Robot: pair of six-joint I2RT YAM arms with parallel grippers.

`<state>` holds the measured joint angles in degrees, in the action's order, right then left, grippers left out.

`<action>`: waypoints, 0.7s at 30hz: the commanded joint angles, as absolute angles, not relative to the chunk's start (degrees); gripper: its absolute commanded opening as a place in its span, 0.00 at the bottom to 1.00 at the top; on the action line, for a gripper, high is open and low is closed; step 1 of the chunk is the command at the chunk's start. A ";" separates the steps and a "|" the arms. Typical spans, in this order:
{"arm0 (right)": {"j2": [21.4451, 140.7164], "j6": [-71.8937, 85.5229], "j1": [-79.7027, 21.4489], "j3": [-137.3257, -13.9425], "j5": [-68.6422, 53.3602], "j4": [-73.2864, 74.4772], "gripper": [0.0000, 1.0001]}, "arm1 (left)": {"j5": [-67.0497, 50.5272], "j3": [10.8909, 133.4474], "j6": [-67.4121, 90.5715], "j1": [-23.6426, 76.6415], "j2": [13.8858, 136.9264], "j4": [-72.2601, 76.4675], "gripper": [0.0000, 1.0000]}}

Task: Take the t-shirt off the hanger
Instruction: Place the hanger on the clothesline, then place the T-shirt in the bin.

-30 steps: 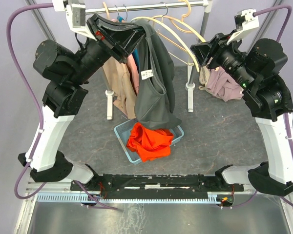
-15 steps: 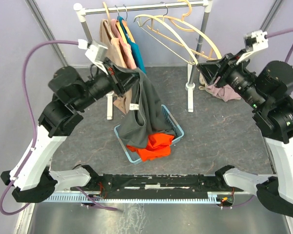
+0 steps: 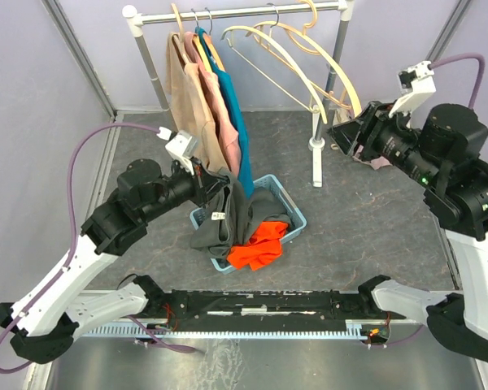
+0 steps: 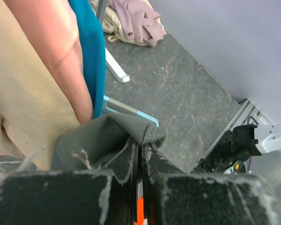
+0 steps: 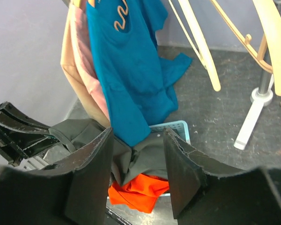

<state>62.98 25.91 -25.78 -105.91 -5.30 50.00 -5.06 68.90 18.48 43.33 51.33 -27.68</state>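
Grey t-shirt point(image 3: 228, 218) is pinched in the left gripper point(image 3: 218, 191), with the basket point(image 3: 298, 213) just below it. Right gripper point(image 3: 340, 134) is spread and empty. Next, I think, open up and drop it.

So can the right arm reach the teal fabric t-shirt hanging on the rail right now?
Probably yes: the right gripper is open, empty and facing the teal t-shirt with nothing between them; the bare wooden hangers hang off to one side.

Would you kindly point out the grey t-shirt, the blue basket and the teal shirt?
grey t-shirt point(image 3: 237, 207): top view, its draped middle.
blue basket point(image 3: 288, 198): top view, far right rim.
teal shirt point(image 5: 126, 75): right wrist view, front panel.
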 commanded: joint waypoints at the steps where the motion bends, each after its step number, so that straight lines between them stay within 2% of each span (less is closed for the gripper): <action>1: 66.10 25.02 -25.95 -111.60 -3.18 55.10 0.56 | -2.95 63.84 23.43 46.06 50.66 -21.69 0.03; 5: 69.08 24.15 -26.01 -115.02 -2.99 56.25 0.60 | 3.03 59.68 23.46 53.04 53.62 -19.59 0.03; 10: 68.80 22.99 -26.00 -112.85 -0.96 53.75 0.68 | 8.47 53.70 25.50 57.87 57.24 -14.00 0.03; 16: 70.37 20.04 -26.01 -114.21 1.33 56.11 0.72 | 15.37 47.55 28.83 61.63 58.07 -8.10 0.03; 21: 71.24 20.04 -25.99 -114.32 0.10 54.16 0.72 | 18.68 42.91 32.47 64.72 63.89 -5.34 0.03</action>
